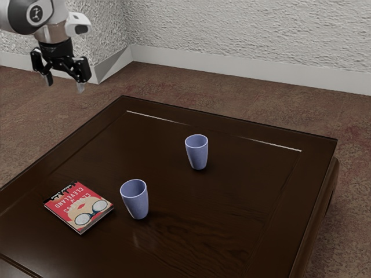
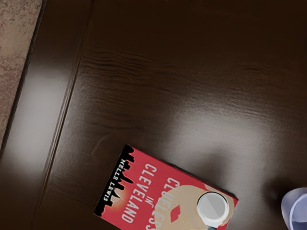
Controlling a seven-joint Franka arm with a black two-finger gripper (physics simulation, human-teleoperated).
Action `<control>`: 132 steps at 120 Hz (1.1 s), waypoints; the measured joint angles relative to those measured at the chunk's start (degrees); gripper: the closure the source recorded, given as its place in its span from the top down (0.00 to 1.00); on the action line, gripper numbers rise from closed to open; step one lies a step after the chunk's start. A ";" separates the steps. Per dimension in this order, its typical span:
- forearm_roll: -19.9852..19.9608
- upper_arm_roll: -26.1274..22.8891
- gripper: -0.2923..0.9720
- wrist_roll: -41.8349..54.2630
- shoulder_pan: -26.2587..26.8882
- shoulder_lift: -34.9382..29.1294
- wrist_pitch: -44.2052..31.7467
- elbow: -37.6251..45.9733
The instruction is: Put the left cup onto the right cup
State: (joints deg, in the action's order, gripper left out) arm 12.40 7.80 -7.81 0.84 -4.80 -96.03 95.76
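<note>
Pincer (image 1: pixel 64 80): high above the table's (image 1: pixel 243 220) far corner on the exterior view's left. Its fingers are spread wide with nothing between them. It is well apart from both cups.

Front cup (image 1: pixel 134 198): pale blue, upright, mouth up. It stands on the table toward the exterior view's left, just beside the book (image 1: pixel 78 207) and not touching it.

Rear cup (image 1: pixel 196 152): same colour and form, upright. It stands near the table's centre, further back and toward the exterior view's right. The two cups are apart, with bare dark wood between them.

Book: red cover, lying flat near the table's edge on the exterior view's left.

Wrist view: the book (image 2: pixel 163 196) lies below the hand on the table (image 2: pixel 168 72). The cover reads "CLEVELAND". Part of the front cup's rim (image 2: pixel 297 211) sits beside the book.
</note>
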 joint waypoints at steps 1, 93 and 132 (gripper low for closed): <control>0.00 -0.01 0.77 -0.01 0.06 0.00 -0.13 0.01; -11.23 -5.38 0.77 -1.99 -1.85 17.30 -17.79 18.00; -12.22 -6.21 0.75 -2.39 -1.22 21.54 -23.34 18.18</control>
State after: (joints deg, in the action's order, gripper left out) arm 0.19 1.59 -10.20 -0.38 16.74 -119.37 113.93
